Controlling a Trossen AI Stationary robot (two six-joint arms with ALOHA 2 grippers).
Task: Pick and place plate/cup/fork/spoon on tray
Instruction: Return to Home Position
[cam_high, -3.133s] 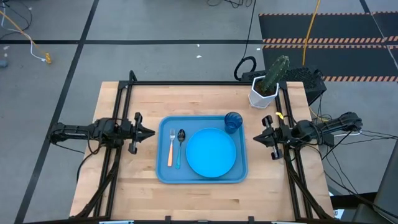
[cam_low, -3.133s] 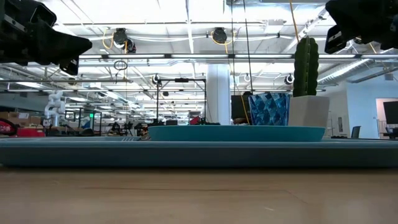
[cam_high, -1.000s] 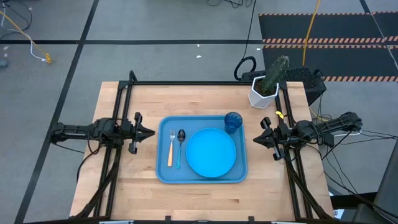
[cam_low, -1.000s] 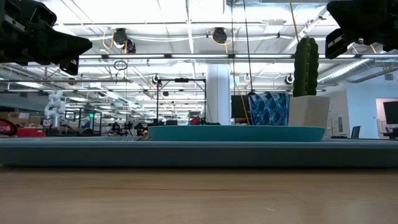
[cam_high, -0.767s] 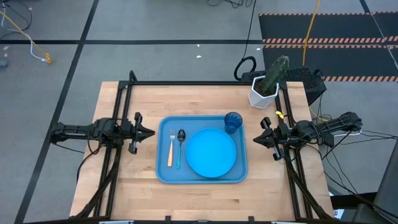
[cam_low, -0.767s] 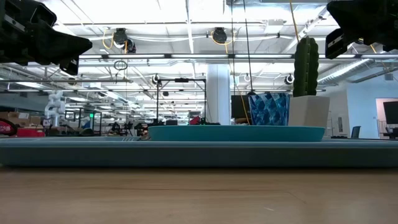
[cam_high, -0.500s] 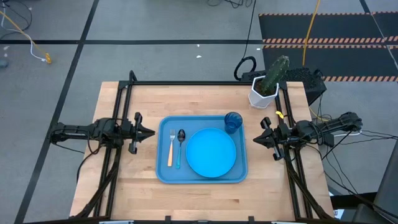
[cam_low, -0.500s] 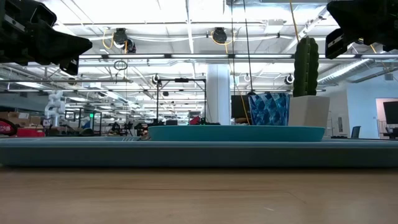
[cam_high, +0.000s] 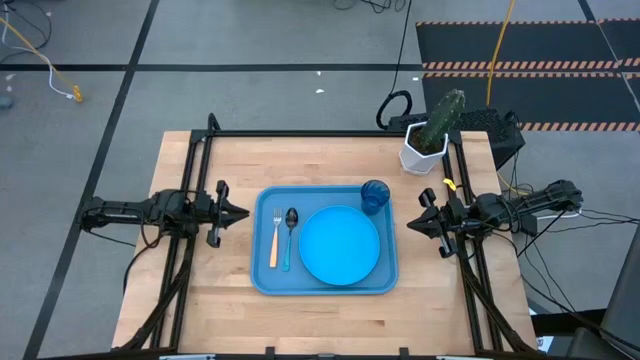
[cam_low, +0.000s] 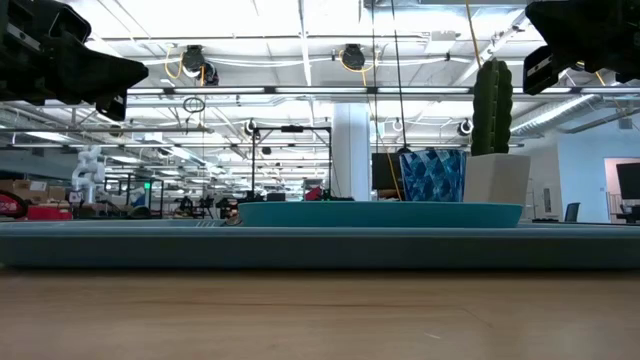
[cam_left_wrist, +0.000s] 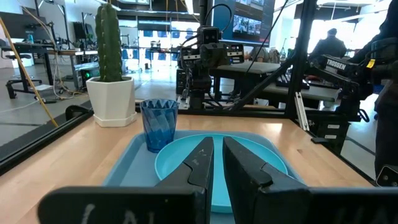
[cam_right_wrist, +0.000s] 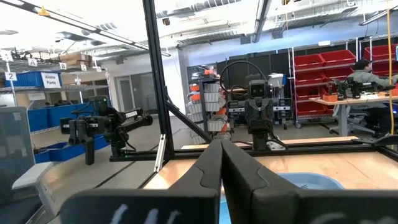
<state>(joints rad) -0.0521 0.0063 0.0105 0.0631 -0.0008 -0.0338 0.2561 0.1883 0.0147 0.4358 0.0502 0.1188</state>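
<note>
Four pieces of tableware in tray, both tools off it

Logged at centre of the wooden surface (cam_high: 220, 310): tray (cam_high: 262, 280). Inside tray: plate (cam_high: 339, 245) flat, filling the right part; cup (cam_high: 375, 195) upright in the far right corner, just beside plate's rim; fork (cam_high: 274, 240) and spoon (cam_high: 289, 235) side by side along the left part, fork nearer the left rim. Left tool (cam_high: 243, 212) raised just off tray's left rim, fingers clenched on nothing. Right tool (cam_high: 410, 223) raised just off tray's right rim, likewise pinched closed, empty. Beyond tray's far right corner: white pot with cactus (cam_high: 425, 150).
</note>
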